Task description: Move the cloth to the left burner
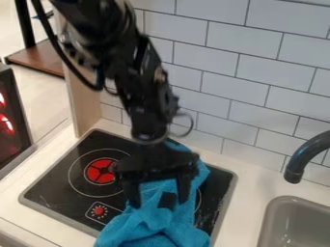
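Note:
The black gripper (159,201) hangs over the right half of the stove, its two fingers wide apart over the blue cloth (158,217). The cloth lies bunched and folded on the right side of the black stove top, running from behind the gripper down to the stove's front edge. It hides most of the right burner. The left burner (101,171), a red disc inside a pale ring, is uncovered to the left of the gripper. Whether the fingertips touch the cloth, I cannot tell.
A control knob print (99,211) sits at the front of the stove. On the right are a grey sink (293,224) and a dark curved faucet (303,157). A white tiled wall (258,91) rises behind the counter, and a wooden panel (84,106) stands at the back left.

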